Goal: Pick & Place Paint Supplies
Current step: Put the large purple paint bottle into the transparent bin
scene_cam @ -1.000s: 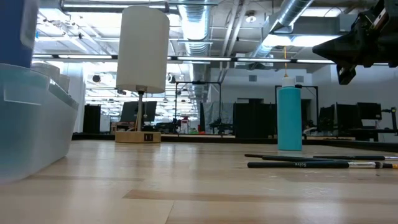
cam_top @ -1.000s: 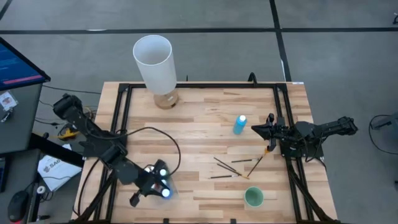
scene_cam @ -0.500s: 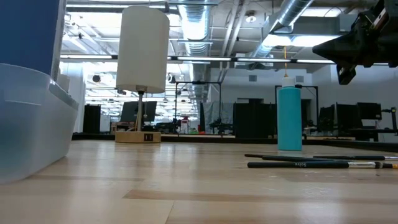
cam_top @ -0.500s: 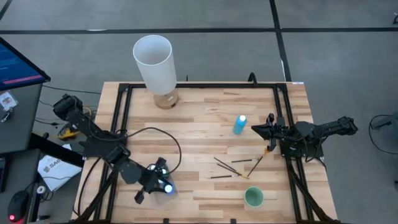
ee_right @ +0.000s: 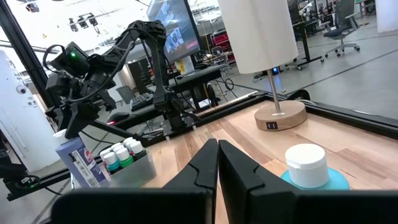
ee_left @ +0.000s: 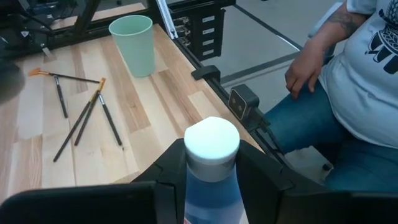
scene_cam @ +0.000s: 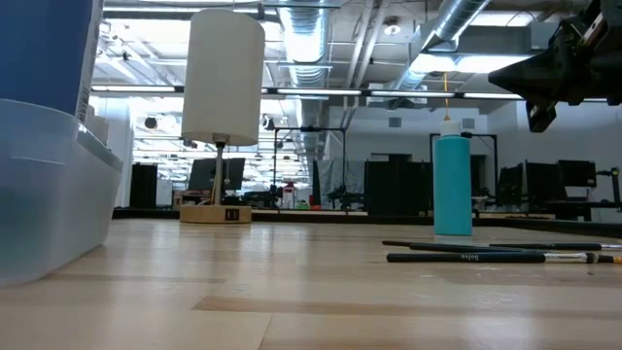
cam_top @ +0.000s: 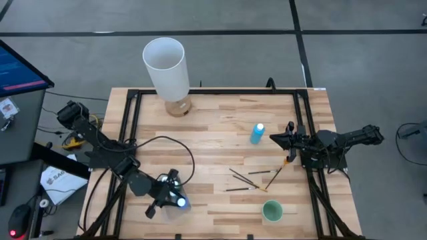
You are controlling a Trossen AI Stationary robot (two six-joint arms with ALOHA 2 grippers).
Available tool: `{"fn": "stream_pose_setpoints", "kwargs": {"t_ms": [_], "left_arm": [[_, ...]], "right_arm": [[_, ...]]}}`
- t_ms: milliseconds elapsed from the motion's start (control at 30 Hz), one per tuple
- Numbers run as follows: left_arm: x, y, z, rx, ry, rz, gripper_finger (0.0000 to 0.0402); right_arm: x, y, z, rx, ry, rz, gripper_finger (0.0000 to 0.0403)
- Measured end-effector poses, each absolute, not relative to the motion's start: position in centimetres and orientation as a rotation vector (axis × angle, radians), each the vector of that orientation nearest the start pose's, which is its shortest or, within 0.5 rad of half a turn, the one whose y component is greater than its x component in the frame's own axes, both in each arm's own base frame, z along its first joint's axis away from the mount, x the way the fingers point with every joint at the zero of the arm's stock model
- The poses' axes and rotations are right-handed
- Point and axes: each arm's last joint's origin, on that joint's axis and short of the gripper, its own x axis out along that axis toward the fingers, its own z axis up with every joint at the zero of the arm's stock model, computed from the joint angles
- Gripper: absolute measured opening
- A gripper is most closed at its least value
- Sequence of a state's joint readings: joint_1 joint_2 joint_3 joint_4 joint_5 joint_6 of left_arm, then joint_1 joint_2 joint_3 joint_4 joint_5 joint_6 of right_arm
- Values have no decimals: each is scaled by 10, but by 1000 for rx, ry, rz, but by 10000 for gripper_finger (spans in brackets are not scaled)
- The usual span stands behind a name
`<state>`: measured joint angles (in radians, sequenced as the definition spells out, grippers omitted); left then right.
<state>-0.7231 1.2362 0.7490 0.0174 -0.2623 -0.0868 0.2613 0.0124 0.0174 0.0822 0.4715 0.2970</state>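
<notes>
My left gripper (cam_top: 172, 193) hangs over a clear bin (scene_cam: 49, 194) at the table's near left and is shut on a tall blue bottle with a white cap (ee_left: 211, 138). Several small white-capped bottles (ee_right: 123, 151) stand in that bin. A teal bottle (cam_top: 257, 133) stands upright on its base on the table's right half. Several thin dark brushes (cam_top: 250, 179) lie flat nearer the near edge. My right gripper (cam_top: 283, 137) is shut and hovers just right of the teal bottle, touching nothing. My left gripper pinches the tall blue bottle between its two fingers (ee_left: 169, 180), on the upper body (ee_left: 211, 190) just below the white cap. The bottle stands upright in the hold, lifted off the table, with its lower end (scene_cam: 44, 83) at about the bin's rim.
A tall white cylinder on a wooden base (cam_top: 165, 67) stands at the far edge. A small green cup (cam_top: 272, 211) sits near the near right corner. A black frame (cam_top: 130, 107) runs along the table's sides. A seated person (ee_left: 348, 93) is beyond the table's near edge.
My left gripper has carried the blue bottle a little toward the table's right, over the bin; in the low view the bottle now fills more of the picture's upper left. The right arm has kept still.
</notes>
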Motion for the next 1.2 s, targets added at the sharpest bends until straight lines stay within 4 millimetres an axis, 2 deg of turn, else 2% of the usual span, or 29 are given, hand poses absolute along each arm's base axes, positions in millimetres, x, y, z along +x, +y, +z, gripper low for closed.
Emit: {"fn": "stream_pose_setpoints", "kwargs": {"t_ms": [133, 300, 500, 867, 1200], "left_arm": [[202, -168, 246, 138, 433, -433, 94], [197, -163, 223, 128, 441, -430, 94], [194, -160, 216, 92, 396, -427, 94], [194, -160, 216, 80, 390, -426, 96], [195, -160, 217, 54, 385, -421, 128]], "right_arm": [[94, 12, 176, 327, -112, -196, 8], [94, 12, 176, 327, -112, -197, 8], [94, 12, 176, 327, -112, -196, 8], [94, 12, 176, 327, -112, -197, 8], [94, 12, 176, 327, -113, -197, 8]]}}
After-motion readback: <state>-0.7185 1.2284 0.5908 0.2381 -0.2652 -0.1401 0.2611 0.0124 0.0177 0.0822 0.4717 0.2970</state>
